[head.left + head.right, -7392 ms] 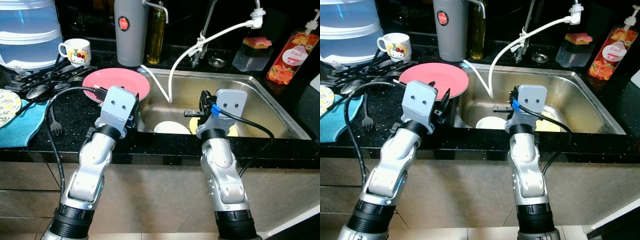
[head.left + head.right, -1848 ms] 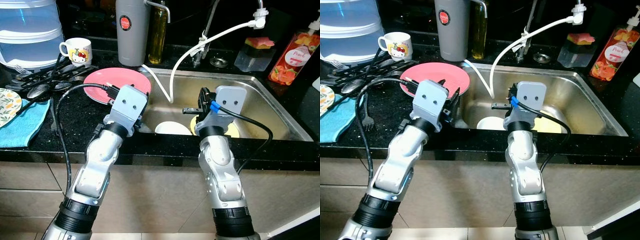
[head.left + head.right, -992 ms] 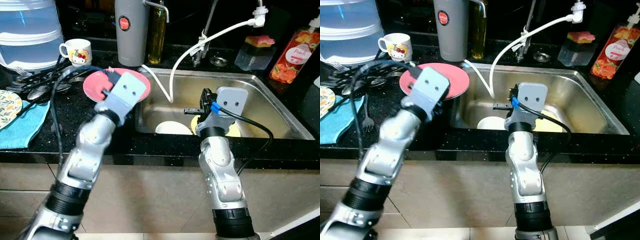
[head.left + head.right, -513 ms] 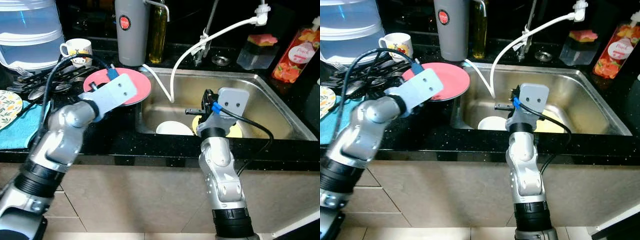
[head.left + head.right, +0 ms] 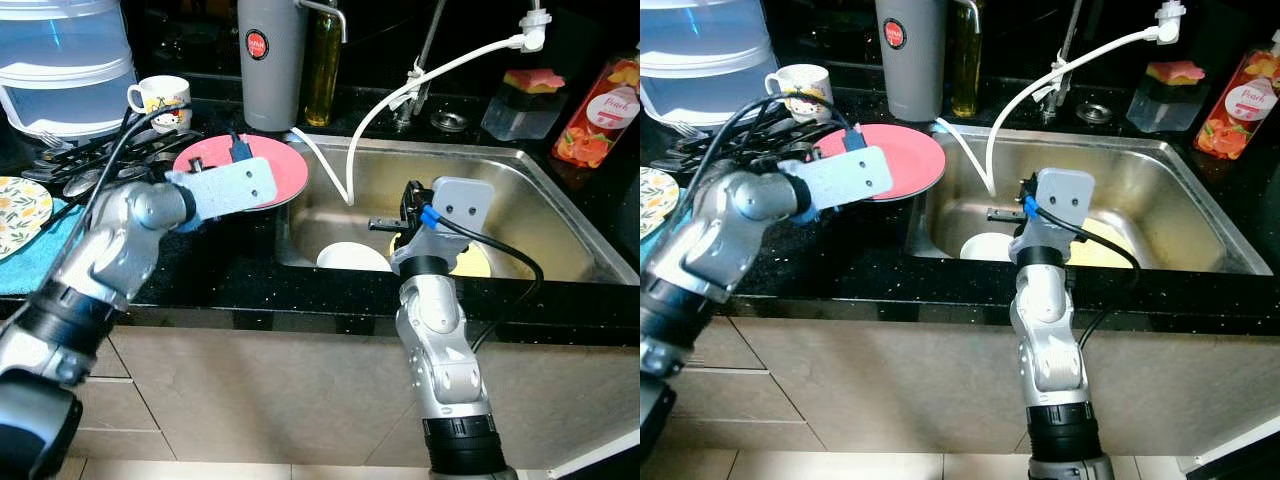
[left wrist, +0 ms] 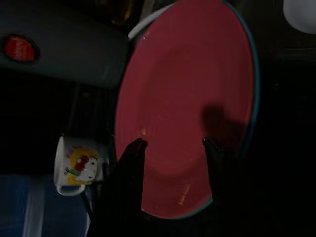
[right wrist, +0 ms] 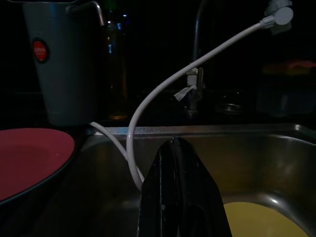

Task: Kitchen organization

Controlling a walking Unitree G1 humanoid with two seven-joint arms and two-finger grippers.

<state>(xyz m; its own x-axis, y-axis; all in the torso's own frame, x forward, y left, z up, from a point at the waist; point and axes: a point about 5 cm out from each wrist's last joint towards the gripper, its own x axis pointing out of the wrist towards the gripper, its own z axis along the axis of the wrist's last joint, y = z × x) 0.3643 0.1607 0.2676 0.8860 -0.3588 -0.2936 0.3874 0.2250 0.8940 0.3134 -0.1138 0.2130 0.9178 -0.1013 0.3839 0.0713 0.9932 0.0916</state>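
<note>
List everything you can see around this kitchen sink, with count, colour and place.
Round plate: 1, red, counter left of sink.
Cartoon mug: 1, white, behind plate.
Tall canister: 1, grey, counter back.
Oil bottle: 1, amber, beside canister.
Steel sink: 1, silver, centre.
Bowl: 1, white, in sink.
Yellow plate: 1, in sink.
Soap bottle: 1, orange, far right.
Left gripper: open, over red plate.
Right gripper: shut, above sink.

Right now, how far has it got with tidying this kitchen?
Little looks done. The left gripper hovers open over the pink plate on the counter, not gripping. The right gripper waits shut above the sink. The cutlery and mug sit unsorted.
</note>
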